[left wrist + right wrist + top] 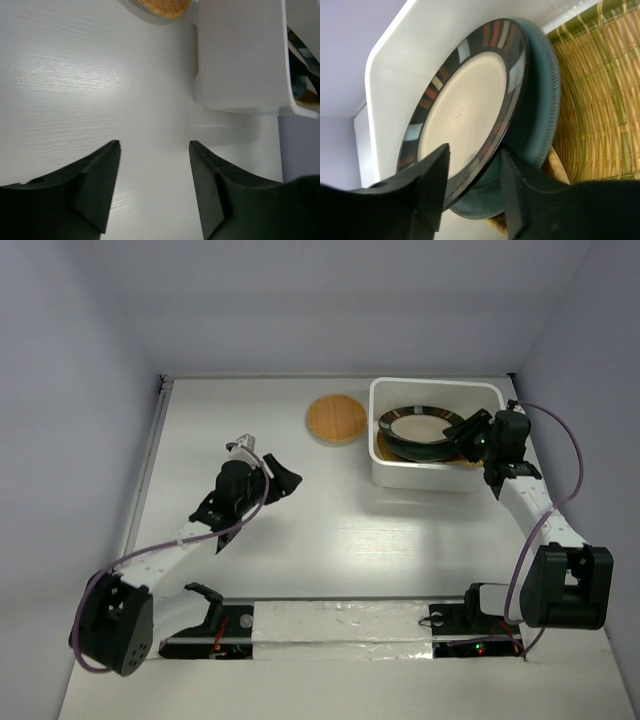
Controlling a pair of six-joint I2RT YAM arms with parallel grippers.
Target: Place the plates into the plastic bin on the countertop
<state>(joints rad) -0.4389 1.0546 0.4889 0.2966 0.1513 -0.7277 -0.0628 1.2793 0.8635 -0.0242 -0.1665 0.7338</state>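
Note:
The white plastic bin (432, 386) stands at the back right of the countertop (340, 530). In it a black-rimmed cream-centred plate (465, 100) lies tilted on a teal plate (541, 95), beside a yellow-green slatted plate (600, 100). My right gripper (472, 152) is at the bin's right side (470, 436), its jaws open around the black-rimmed plate's near rim. A round woven tan plate (334, 419) lies on the counter left of the bin, also at the top edge of the left wrist view (165, 6). My left gripper (155, 145) is open and empty over bare counter (285, 480).
The bin's near wall (240, 55) is ahead and right of my left gripper. A tan-orange edge (559, 171) shows under the teal plate. Pale walls close the counter on three sides. Black mounts and foil tape (340, 625) run along the near edge.

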